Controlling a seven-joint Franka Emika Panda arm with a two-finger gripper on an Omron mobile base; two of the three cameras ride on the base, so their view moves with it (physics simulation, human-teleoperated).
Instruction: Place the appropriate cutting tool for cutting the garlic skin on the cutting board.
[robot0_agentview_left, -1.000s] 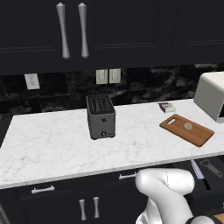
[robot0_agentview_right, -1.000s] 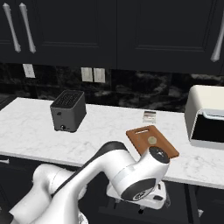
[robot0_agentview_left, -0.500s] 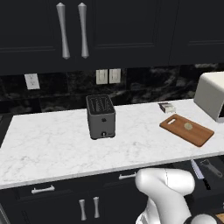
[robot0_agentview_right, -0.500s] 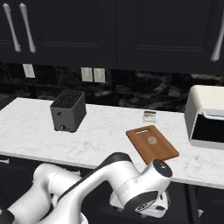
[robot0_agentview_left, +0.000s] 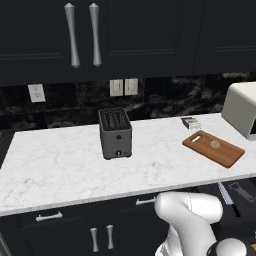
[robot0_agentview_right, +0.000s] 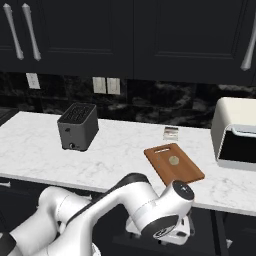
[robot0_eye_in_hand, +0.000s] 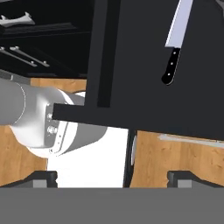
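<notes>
The cutting tool, a slim knife (robot0_eye_in_hand: 174, 43) with a pale blade and black handle, lies in an open dark drawer and sits at the upper right of the hand view. From the left base it shows as the knife (robot0_agentview_left: 226, 196) in the drawer below the counter's right end. My gripper (robot0_eye_in_hand: 113, 178) is open and empty, its fingertips (robot0_eye_in_hand: 41, 177) wide apart and well short of the knife. The reddish-brown cutting board (robot0_agentview_left: 214, 148) (robot0_agentview_right: 174, 165) lies on the counter at the right. The small pale garlic (robot0_agentview_left: 215, 144) (robot0_agentview_right: 173, 160) rests on it.
A stubby grey looped tool (robot0_agentview_left: 243, 191) lies beside the knife in the drawer. On the white marble counter (robot0_agentview_left: 60, 170) stand a dark toaster (robot0_agentview_left: 116, 132), a small grey-white box (robot0_agentview_left: 190, 122) and a white oven (robot0_agentview_right: 235, 135). The drawer's dark front (robot0_eye_in_hand: 144, 118) is close ahead.
My hand has sunk lower in front of the counter, below its edge. The jaws have stayed open. The things on the counter have not moved.
</notes>
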